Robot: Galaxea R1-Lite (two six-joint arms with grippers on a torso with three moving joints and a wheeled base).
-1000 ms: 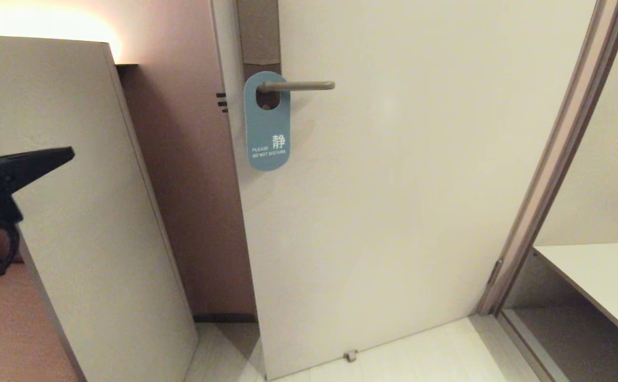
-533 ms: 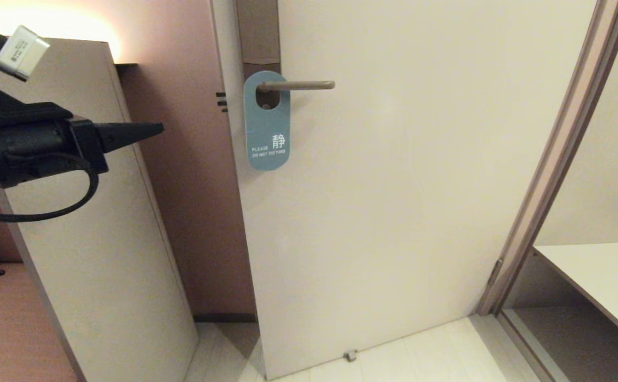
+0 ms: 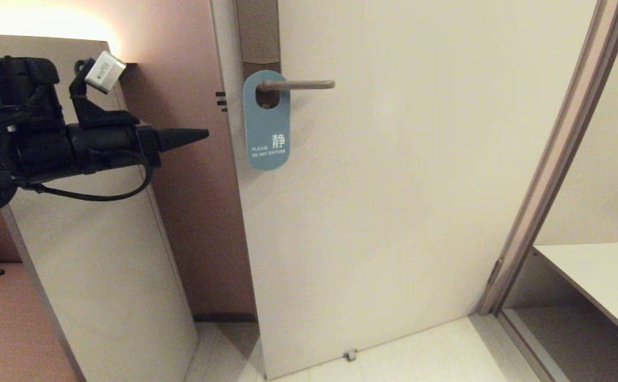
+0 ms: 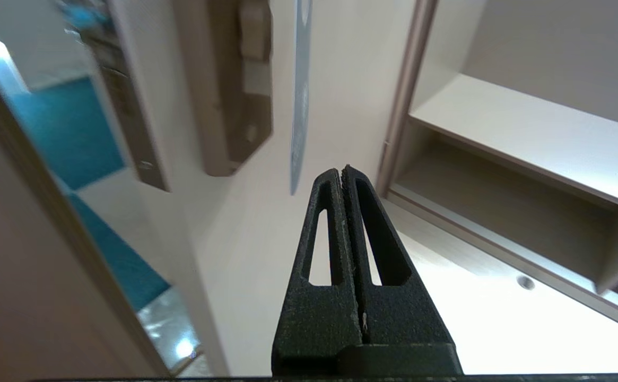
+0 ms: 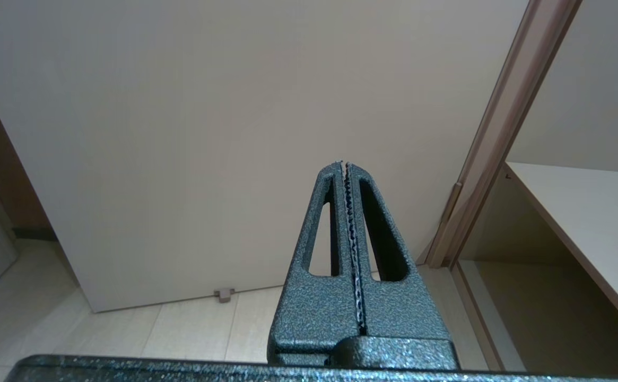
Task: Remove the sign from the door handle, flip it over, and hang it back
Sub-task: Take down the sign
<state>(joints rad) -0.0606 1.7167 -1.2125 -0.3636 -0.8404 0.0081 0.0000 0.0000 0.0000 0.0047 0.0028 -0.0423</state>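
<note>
Matte black left tool — tapered, slotted fingers, looping black cable, white box above.

A hotel room entry: a "do not disturb" sign hangs on the door handle, beside a built-in shelf.

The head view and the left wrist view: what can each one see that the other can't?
Only the head view shows the blue rounded card sign face on, with its "PLEASE DO NOT DISTURB" words, hanging on the slim grey-beige metal door handle. Only the left wrist view shows the left tool's two black fingers pressed shut, and the sign edge-on as a thin strip. Both show the left tool pointing toward the sign without touching it, the pale door and the shelf to the right.
</note>
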